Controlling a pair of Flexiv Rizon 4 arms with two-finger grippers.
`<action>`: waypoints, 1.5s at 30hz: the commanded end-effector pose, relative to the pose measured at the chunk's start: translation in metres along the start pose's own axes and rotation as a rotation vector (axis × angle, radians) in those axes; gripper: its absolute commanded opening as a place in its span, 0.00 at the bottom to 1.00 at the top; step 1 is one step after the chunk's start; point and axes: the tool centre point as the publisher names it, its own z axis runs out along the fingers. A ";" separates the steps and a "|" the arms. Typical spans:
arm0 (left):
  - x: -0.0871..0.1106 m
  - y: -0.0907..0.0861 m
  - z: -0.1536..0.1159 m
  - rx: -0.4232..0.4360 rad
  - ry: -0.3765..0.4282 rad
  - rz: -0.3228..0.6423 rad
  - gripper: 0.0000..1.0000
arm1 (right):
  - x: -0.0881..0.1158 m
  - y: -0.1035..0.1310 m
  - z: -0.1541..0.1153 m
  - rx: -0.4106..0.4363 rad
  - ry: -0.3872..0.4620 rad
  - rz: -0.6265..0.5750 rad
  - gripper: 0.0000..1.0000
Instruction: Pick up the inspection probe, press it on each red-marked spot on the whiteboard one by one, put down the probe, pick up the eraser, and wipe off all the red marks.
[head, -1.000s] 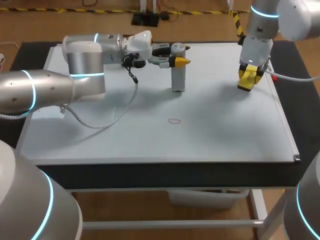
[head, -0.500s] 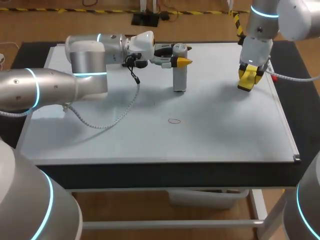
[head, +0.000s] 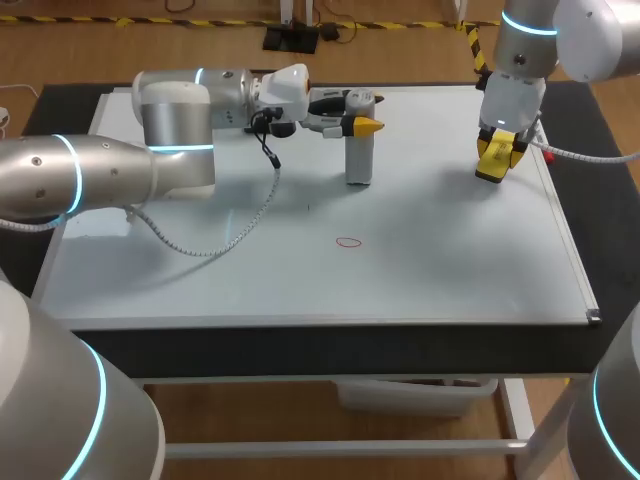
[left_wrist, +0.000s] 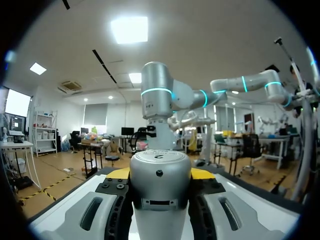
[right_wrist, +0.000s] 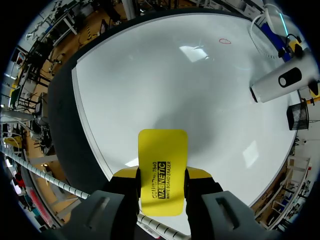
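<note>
Black-topped table (head: 300, 350), dark margin showing at left, right and near edges, white frame legs (head: 515, 415) beneath

Grey probe (head: 359, 155) stands upright on the whiteboard (head: 250, 270) beyond a red ring (head: 347, 241); yellow eraser (right_wrist: 162, 167) near the right edge.

The head view looks down from high behind the robot and takes in the whole whiteboard (head: 450, 260) on the surface (head: 300, 345). The left arm (head: 100, 180) enters at 9 o'clock and the right arm (head: 520, 60) at 1 o'clock. The left wrist view sits very close behind the probe (left_wrist: 160, 180), facing level across the whiteboard toward the right arm at 12 o'clock. The right wrist view looks steeply down on the whiteboard from near, with the eraser (right_wrist: 161, 170) at 6 o'clock. With the head view it shares the probe, at 3 o'clock, and the red mark (right_wrist: 225, 41), at 1 o'clock.
</note>
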 end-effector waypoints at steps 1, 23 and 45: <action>-0.003 0.004 0.001 0.004 0.006 -0.002 0.00 | 0.000 -0.001 -0.001 0.001 0.004 -0.002 0.00; -0.002 0.002 -0.001 -0.002 0.009 -0.002 0.00 | 0.000 -0.001 -0.001 0.001 0.004 -0.002 0.00; -0.003 -0.035 -0.048 -0.039 -0.016 0.017 0.00 | 0.000 -0.001 -0.001 0.001 0.004 -0.002 0.00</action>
